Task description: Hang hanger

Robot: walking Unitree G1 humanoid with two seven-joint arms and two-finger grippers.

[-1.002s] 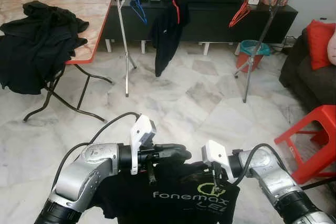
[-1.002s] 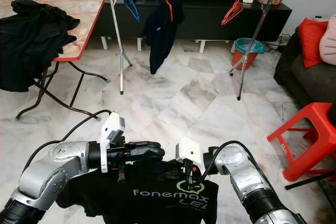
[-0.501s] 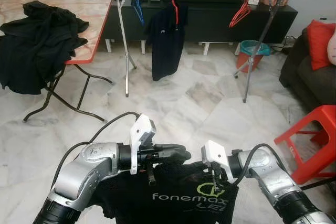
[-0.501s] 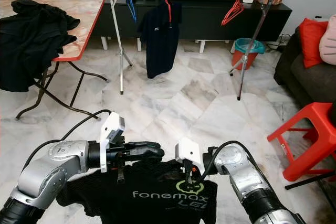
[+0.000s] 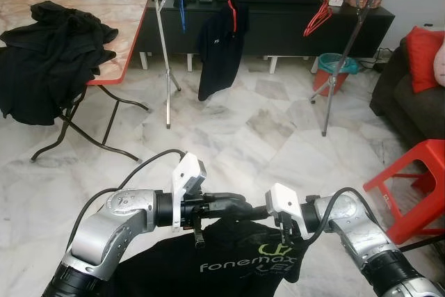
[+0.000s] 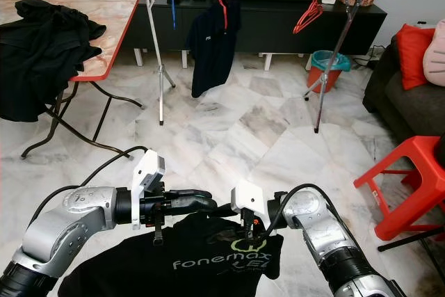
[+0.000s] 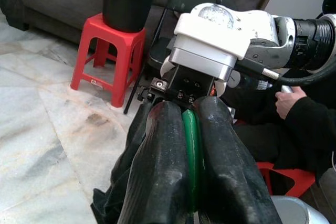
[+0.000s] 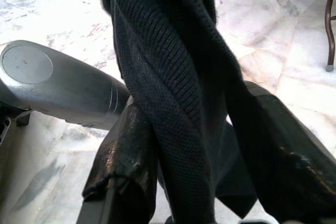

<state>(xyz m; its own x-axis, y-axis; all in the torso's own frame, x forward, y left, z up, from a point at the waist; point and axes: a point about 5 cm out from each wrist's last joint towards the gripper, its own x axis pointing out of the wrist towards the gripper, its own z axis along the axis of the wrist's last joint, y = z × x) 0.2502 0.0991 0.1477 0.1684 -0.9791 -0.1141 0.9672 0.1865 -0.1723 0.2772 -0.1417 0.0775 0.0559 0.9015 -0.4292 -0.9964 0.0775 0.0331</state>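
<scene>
Holding the black shirt (image 5: 229, 262) up, left claw still gripping

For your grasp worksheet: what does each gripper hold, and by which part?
Left gripper pinches a green hanger by its bar; right gripper is open around the black shirt's knitted edge.

Both our arms are raised in front of us, the grippers facing each other low and centred.

Our left arm (image 5: 111, 224) bends at the elbow and reaches inward, its wrist level; the left gripper (image 7: 191, 145) points toward the right one with its two black fingers (image 7: 163, 166) pressed together on a green hanger (image 7: 191, 140). Our right arm (image 5: 361, 231) folds in from the other side, and the right gripper (image 8: 199, 145) has its fingers (image 8: 126, 150) open around the black shirt (image 5: 229, 262).
</scene>
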